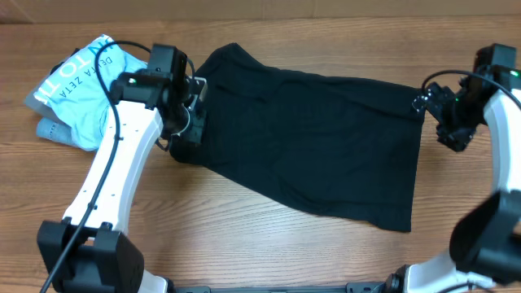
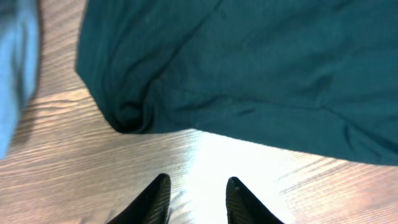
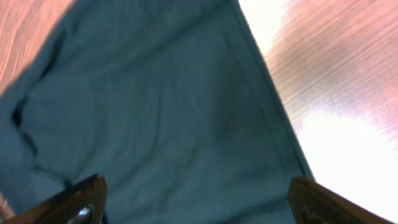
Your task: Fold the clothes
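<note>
Black clothes [image 1: 309,146] lie spread between left claw [image 2: 198,180] and right claw [image 3: 198,186].

White lettering on the light blue shirt [image 1: 78,88] includes the words "DELTA ZETA".

Left edge of black garment [image 1: 309,138] is hidden beneath the left arm [image 1: 122,155]. Light blue shirt [image 2: 15,68] is cropped in left wrist view; right wrist view is blurred.
</note>
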Tool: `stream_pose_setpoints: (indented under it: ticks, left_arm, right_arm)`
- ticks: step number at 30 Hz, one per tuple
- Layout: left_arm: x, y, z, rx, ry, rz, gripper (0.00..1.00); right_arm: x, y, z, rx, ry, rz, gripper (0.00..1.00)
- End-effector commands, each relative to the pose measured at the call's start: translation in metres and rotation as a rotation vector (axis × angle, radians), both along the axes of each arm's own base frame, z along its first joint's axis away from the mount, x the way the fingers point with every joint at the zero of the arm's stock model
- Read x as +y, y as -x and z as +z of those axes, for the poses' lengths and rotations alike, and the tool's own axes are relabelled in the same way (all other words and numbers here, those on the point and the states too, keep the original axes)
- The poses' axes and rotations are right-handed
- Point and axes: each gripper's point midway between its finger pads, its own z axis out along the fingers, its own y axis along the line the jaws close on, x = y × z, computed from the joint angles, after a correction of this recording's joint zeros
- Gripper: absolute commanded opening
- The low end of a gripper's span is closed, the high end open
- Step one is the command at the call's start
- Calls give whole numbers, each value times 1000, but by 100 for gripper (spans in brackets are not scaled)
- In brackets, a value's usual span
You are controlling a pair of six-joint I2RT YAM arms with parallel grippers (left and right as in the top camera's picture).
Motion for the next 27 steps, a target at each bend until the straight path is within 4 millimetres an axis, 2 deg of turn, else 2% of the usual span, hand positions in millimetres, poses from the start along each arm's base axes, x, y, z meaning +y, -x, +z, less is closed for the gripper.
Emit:
stream_pose_setpoints:
  ticks: [1, 6, 11, 13, 16, 18, 22, 25, 27]
  left_arm:
    - [-4, 8, -40, 77, 14, 0, 36]
    - [-2, 3, -74, 85, 5, 9, 38]
    - [7, -6, -90, 78, -45, 32, 40]
    - [9, -6, -93, 85, -49, 38, 39]
    - [13, -6, -95, 89, -70, 43, 37]
    - [20, -6, -96, 89, -107, 50, 31]
    - [29, -5, -96, 91, -133, 60, 27]
    - [32, -5, -98, 94, -132, 66, 27]
    - [33, -3, -100, 100, -133, 68, 26]
  right_arm:
    - [11, 21, 24, 4, -16, 16, 98]
    - [18, 45, -4, 111, -49, 33, 97]
    - [25, 66, -55, 188, -76, 22, 83]
    - [29, 77, -78, 219, -88, -9, 81]
    - [21, 93, -114, 255, -36, -93, 54]
    - [17, 97, -128, 252, -13, -123, 39]
    - [16, 105, -149, 250, 3, -173, 35]
    - [14, 117, -162, 273, 28, -234, 24]
    - [2, 128, -169, 306, 105, -294, 15]
